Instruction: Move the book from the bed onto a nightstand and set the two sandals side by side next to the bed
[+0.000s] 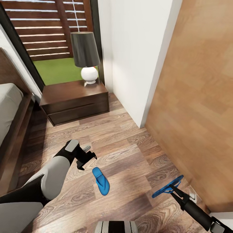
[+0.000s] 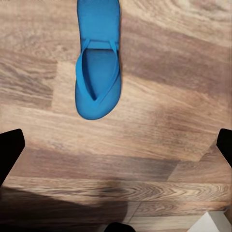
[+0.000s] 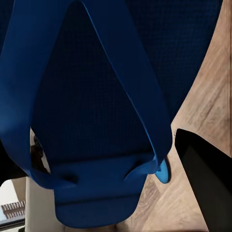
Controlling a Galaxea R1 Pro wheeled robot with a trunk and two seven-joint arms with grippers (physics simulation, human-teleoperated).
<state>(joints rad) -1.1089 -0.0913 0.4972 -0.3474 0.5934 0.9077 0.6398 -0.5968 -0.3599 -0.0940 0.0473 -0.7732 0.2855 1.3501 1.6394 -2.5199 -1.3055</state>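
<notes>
**Second sandal in hand, first one waiting on the floor**

The right gripper was clamped on one bright blue flip-flop sandal, carried clear of the wood-plank floor near the light-brown wooden door. In the right wrist view the held sandal hung close against the camera, its thong straps towards the lens.

The other blue flip-flop lay flat on the planks, strap side up, well apart from the low dark-brown platform bed frame at the head view's left. The left gripper hovered near this floor sandal with its fingers spread wide and nothing between them; the left wrist view showed the sandal beyond the open fingertips.

The dark glossy two-drawer nightstand stood beside the bed, carrying a lamp with a dark grey shade. The book was not to be found here.

To place the pair well, the carried sandal would probably need turning sole-down and lining up lengthwise with its mate, just beside it without overlapping. Since the floor sandal lay away from the bed, it likely needed shifting nearer first.
</notes>
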